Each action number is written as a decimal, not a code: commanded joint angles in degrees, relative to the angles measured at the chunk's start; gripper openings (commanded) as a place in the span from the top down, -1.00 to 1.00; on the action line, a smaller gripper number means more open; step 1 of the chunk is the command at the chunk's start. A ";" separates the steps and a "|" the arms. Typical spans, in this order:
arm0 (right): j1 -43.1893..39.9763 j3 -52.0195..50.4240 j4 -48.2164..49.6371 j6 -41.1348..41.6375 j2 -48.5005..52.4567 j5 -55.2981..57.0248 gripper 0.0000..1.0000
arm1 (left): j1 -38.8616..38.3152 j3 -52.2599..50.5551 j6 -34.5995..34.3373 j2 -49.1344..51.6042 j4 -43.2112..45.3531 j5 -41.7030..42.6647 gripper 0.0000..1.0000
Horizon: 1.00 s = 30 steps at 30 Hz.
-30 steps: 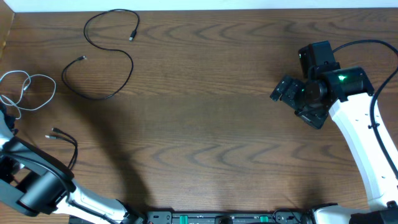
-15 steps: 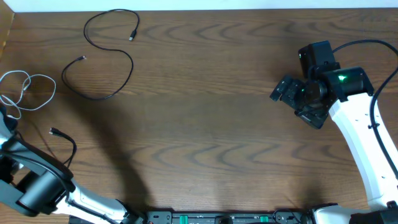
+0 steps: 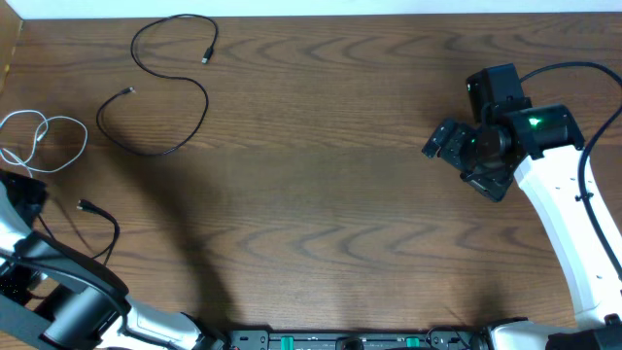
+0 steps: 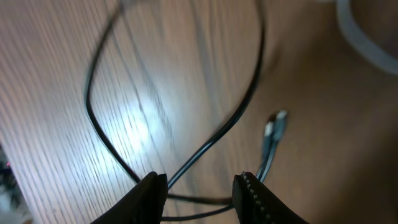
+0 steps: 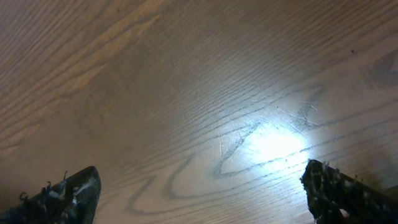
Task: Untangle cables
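One black cable (image 3: 165, 97) lies spread in loose curves at the far left of the table. The white cable (image 3: 44, 136) lies looped by the left edge; a bit of it shows in the left wrist view (image 4: 364, 40). The second black cable (image 3: 105, 228) lies beside my left arm. In the left wrist view its strands (image 4: 239, 118) and plug ends (image 4: 272, 132) lie on the wood under my left gripper (image 4: 200, 196), which is open, with strands crossing between the fingertips. My right gripper (image 3: 439, 142) is open and empty over bare wood (image 5: 199, 199).
The white wall edge runs along the far side of the table (image 3: 389, 8). My right arm's thick black cable (image 3: 573, 68) arcs at the far right. The left arm's body (image 3: 58, 292) covers the near left corner.
My left arm has shifted slightly toward the middle of the table. The near black cable's end has drawn in a little; two plug ends now show close together beside the arm. The right arm has not moved.
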 commanded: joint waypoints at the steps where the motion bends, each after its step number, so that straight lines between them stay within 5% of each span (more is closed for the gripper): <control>1: 0.20 0.11 -0.15 0.17 0.09 1.09 -0.99 | -0.02 -3.52 0.15 2.75 0.57 0.13 0.21; 6: 0.20 0.11 -0.15 0.17 0.09 1.09 -0.99 | 0.04 -6.69 0.17 4.94 4.92 -1.33 0.28; 11: 0.20 0.11 -0.15 0.17 0.09 1.09 -0.99 | 0.04 -6.75 0.44 8.41 6.88 -1.31 0.81; 16: 0.20 0.11 -0.15 0.17 0.09 1.09 -0.99 | 0.04 -6.75 0.42 12.74 10.84 -0.72 0.85; 27: 0.20 0.11 -0.15 0.17 0.09 1.09 -0.99 | -0.02 -4.24 1.66 13.35 18.25 9.86 0.85; 28: 0.20 0.11 -0.15 0.17 0.09 1.09 -0.99 | -0.02 -3.87 1.92 13.25 18.10 9.90 0.76; 30: 0.20 0.11 -0.15 0.17 0.09 1.09 -0.99 | 0.00 -3.37 2.82 12.59 17.40 9.86 0.23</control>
